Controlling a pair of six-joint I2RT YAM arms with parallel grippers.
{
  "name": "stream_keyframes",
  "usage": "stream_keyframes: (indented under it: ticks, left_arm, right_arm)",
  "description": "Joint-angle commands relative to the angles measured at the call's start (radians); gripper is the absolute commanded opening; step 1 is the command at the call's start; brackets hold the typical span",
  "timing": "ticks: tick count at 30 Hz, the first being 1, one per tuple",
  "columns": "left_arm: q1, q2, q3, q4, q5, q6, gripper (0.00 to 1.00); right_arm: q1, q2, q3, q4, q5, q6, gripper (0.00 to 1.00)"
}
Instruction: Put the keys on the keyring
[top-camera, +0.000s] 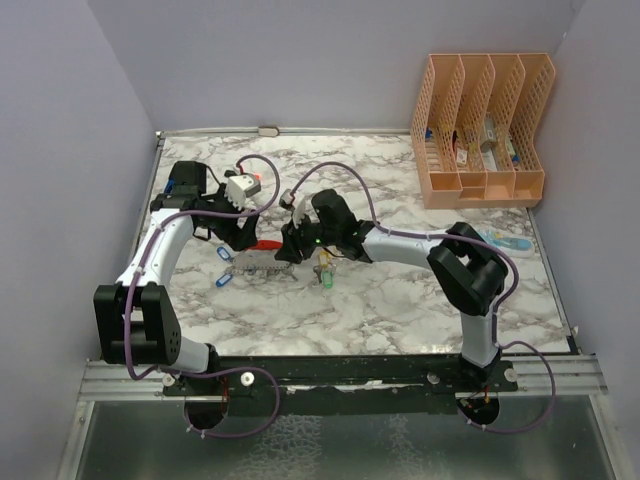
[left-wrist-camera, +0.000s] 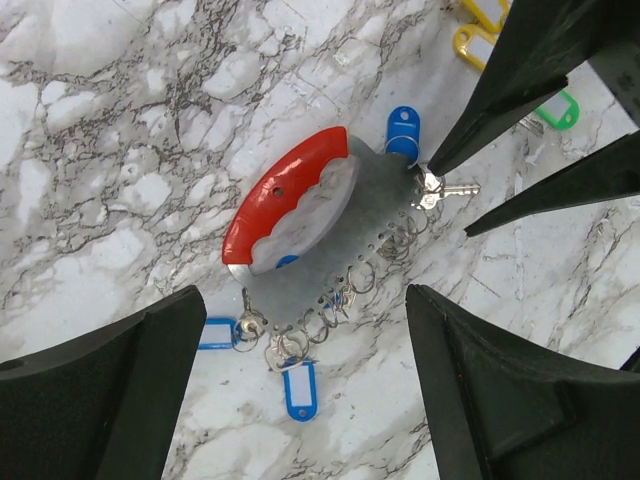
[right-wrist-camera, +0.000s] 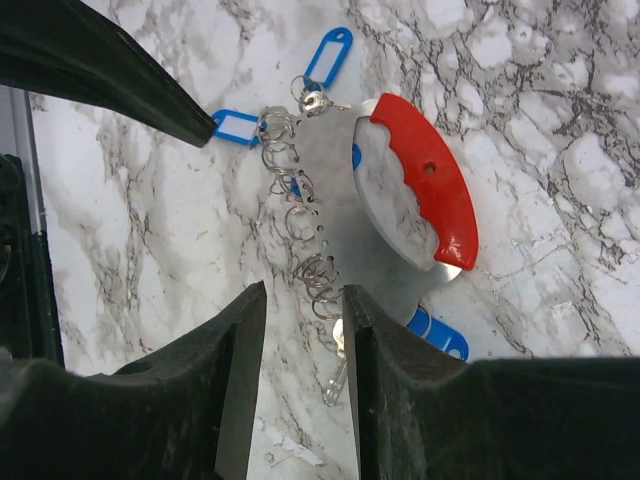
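Observation:
The keyring (top-camera: 262, 256) lies at the table's middle left, red grip on one side and a silver plate with a row of small split rings on the other. It also shows in the left wrist view (left-wrist-camera: 300, 200) and the right wrist view (right-wrist-camera: 330, 170). Blue-tagged keys (left-wrist-camera: 300, 388) hang from its rings. Yellow (left-wrist-camera: 475, 45) and green (left-wrist-camera: 557, 108) tagged keys lie loose beside it. My left gripper (left-wrist-camera: 303, 300) hovers open over the ringed edge. My right gripper (right-wrist-camera: 304, 290) is open, its fingers either side of a bare silver key (right-wrist-camera: 335, 365) at the plate's end.
An orange file organiser (top-camera: 480, 130) stands at the back right. A light blue item (top-camera: 505, 240) lies near the right edge. A blue object (top-camera: 172, 187) sits at the back left behind my left arm. Walls close in the table on three sides.

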Motion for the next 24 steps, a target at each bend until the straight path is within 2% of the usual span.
stream_keyframes:
  ticks: [1,5,11,15,20,24]
  left_arm:
    - [0.042,-0.039,-0.041,0.063,0.084,0.009,0.83]
    - [0.1,-0.038,-0.063,0.123,0.121,-0.012,0.81]
    - [0.145,-0.038,-0.07,0.144,0.137,-0.024,0.8]
    - [0.175,-0.042,-0.074,0.134,0.165,-0.022,0.78]
    - [0.248,-0.045,-0.085,0.133,0.235,-0.021,0.78]
    - [0.273,-0.054,-0.102,0.133,0.235,-0.019,0.78]
  right_arm:
    - [0.005,-0.024,0.013,-0.045,-0.017,0.009,0.37]
    - [0.011,0.013,0.043,-0.078,-0.023,0.056,0.31]
    - [0.063,0.064,0.118,-0.102,0.029,0.08,0.32]
    - [0.073,0.108,0.17,-0.098,0.035,0.058,0.34]
    - [0.074,0.152,0.183,-0.017,0.016,-0.027,0.35]
    - [0.074,0.22,0.265,-0.072,0.005,-0.083,0.35]
